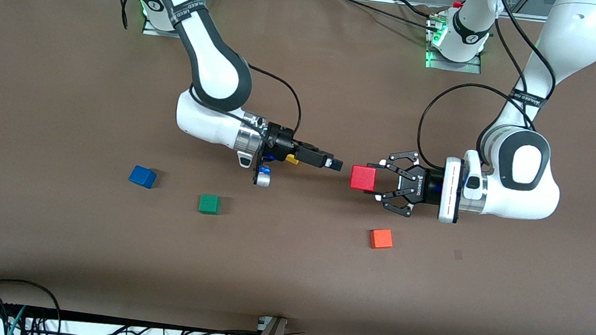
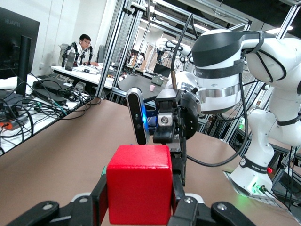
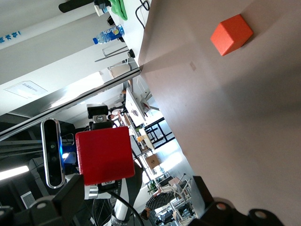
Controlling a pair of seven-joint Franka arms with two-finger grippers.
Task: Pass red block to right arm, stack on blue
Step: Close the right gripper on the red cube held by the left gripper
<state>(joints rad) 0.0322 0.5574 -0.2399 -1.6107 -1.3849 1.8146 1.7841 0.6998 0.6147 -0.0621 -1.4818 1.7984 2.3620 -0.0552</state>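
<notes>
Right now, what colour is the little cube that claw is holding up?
Pure red: the red block, clamped in the left gripper; clearest in the left wrist view.

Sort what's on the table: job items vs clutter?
Job: red block, held in the left end effector; right end effector, open, facing it; blue block.
Clutter: green block, orange block, yellow block.

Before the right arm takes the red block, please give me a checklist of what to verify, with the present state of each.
1. Left gripper shut on the red block: ok.
2. Right gripper open: ok.
3. Right gripper faces the red block, a gap between them: ok.
4. Red block between the right gripper's fingers: not ok.
5. Blue cube on the table with bare top: ok.
6. Green cube and orange cube apart from the blue cube: ok.
</notes>
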